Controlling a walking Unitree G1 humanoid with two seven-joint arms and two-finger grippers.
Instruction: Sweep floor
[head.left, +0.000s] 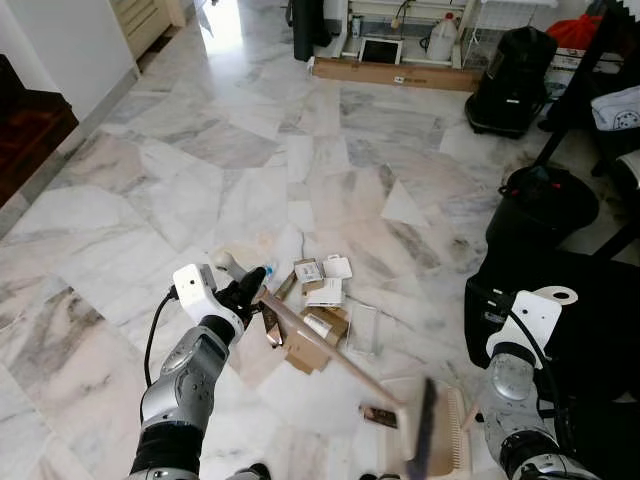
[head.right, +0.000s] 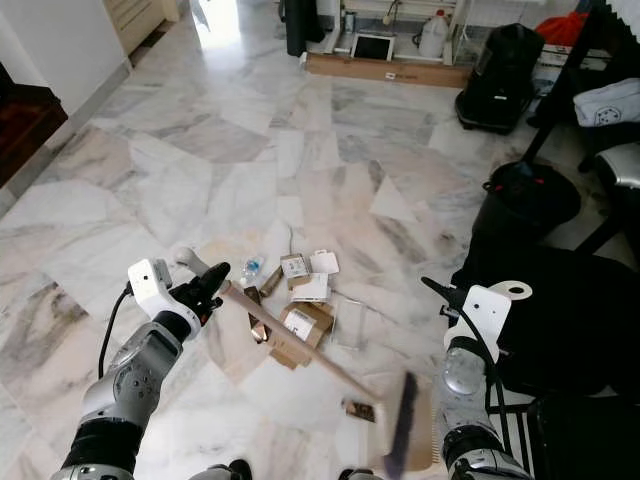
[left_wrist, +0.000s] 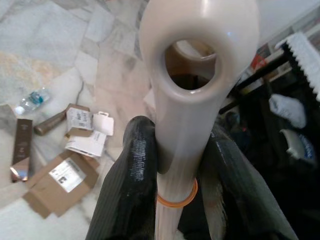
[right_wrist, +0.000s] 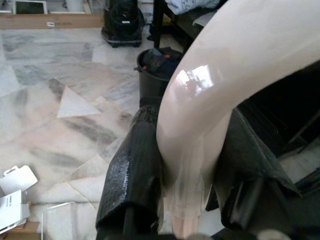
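Note:
My left gripper (head.left: 252, 288) is shut on the upper end of a cream broom handle (head.left: 330, 350); its black fingers (left_wrist: 132, 165) clamp the handle just below the hanging hole. The handle slants down to the right to a blurred dark broom head (head.left: 420, 435), which is over a cream dustpan (head.left: 455, 445). My right gripper (right_wrist: 185, 150) is shut on a curved cream dustpan handle (right_wrist: 220, 65). Litter lies on the marble floor: flattened cardboard boxes (head.left: 320, 340), white cartons (head.left: 325, 290), a small plastic bottle (head.left: 262, 272) and a wrapper (head.left: 378, 415).
A black bin (head.left: 545, 200) and a large black bag (head.left: 580, 330) stand close on my right. Farther back are a black vacuum cleaner and a long cardboard box (head.left: 395, 72). A white wall and dark wooden steps (head.left: 30, 130) are at the left.

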